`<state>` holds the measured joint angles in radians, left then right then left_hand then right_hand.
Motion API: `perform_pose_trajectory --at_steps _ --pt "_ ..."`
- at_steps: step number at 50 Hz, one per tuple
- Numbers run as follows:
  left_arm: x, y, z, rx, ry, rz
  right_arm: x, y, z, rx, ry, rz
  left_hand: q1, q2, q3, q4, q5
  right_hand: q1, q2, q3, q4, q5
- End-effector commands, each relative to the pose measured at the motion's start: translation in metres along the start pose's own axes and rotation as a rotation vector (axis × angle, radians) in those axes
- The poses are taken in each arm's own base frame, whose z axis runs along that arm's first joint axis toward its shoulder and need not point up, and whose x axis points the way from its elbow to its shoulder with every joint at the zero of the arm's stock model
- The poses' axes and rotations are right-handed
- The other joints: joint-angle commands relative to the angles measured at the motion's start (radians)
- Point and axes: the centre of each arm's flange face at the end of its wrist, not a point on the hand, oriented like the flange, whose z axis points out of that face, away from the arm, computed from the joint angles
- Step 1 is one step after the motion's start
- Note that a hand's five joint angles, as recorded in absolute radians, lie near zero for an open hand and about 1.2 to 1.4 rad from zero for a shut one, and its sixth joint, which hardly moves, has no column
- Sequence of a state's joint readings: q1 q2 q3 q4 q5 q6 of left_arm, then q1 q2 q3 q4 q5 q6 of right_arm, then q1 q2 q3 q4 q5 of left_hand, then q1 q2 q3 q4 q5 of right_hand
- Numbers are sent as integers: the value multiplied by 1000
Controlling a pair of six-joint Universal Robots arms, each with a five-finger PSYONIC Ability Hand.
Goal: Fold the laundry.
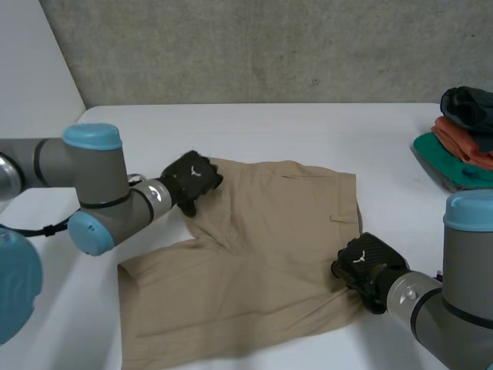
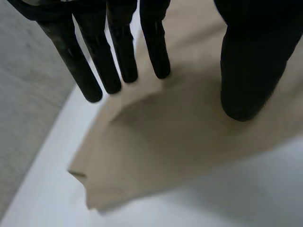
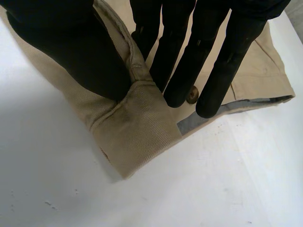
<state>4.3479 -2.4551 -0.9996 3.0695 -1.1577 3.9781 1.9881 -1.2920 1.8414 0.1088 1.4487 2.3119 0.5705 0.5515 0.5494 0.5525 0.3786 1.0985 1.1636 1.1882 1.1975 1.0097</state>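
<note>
Shorts (image 1: 258, 250) pinched w/ right hand (image 1: 362, 266).

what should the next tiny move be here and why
Probably close the left hand on the edge of the shorts under it: its fingers are straight with the thumb apart, while the right hand pinches the waistband corner by the button. Then both could lift together.

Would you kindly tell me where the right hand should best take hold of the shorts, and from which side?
Probably the waistband corner by the button of the shorts, coming from the robot's right: that doubled band stands up as a firm ridge, and the right hand has it between thumb and fingers.
</note>
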Motion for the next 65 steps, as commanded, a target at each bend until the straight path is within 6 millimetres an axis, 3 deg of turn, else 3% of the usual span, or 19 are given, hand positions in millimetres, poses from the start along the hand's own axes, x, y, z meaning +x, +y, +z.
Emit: perform_pose_trajectory --at_steps 1,7,10,17,18,21,26,35,45,59,61,65 --pt "-2 28 2 -107 -8 35 1 0 3 3 5 2 825 844 846 843 842 298 233 208 199 212" --pt "-14 48 -10 -258 -109 2 3 -2 4 15 21 -1 826 845 847 844 843 298 233 208 199 212" --pt "-23 40 -23 -270 -153 -21 3 -2 4 16 22 -1 826 845 847 844 843 298 233 208 199 212" --pt "-16 36 -43 -276 -176 -136 2 -1 5 19 22 2 826 845 847 844 843 298 233 208 199 212" --pt "-15 35 -45 -277 -176 -144 2 -1 5 19 21 1 785 805 807 803 803 298 233 208 199 212" --pt "-14 29 -52 -272 -178 -162 2 -2 5 23 26 1 299 318 320 317 317 298 233 208 199 212" --pt "-23 10 -58 -223 -208 -145 1 -1 5 23 28 3 230 249 252 248 248 298 233 208 199 212" --pt "-37 -11 -47 -119 -262 -144 1 -1 5 23 26 4 66 85 87 84 83 298 233 208 199 212" --pt "-16 20 -7 -146 -194 -145 1 1 6 22 27 6 -63 -44 -42 -45 -46 298 233 208 199 212" --pt "-15 43 -17 -256 -138 -173 2 0 6 24 32 5 -8 11 13 10 10 298 233 208 199 212" --pt "-14 47 -20 -277 -124 -180 2 0 6 24 32 5 60 79 81 78 77 298 233 208 199 212" --pt "-14 51 -23 -300 -114 -182 2 0 6 23 31 5 526 545 547 544 543 298 233 208 199 212"
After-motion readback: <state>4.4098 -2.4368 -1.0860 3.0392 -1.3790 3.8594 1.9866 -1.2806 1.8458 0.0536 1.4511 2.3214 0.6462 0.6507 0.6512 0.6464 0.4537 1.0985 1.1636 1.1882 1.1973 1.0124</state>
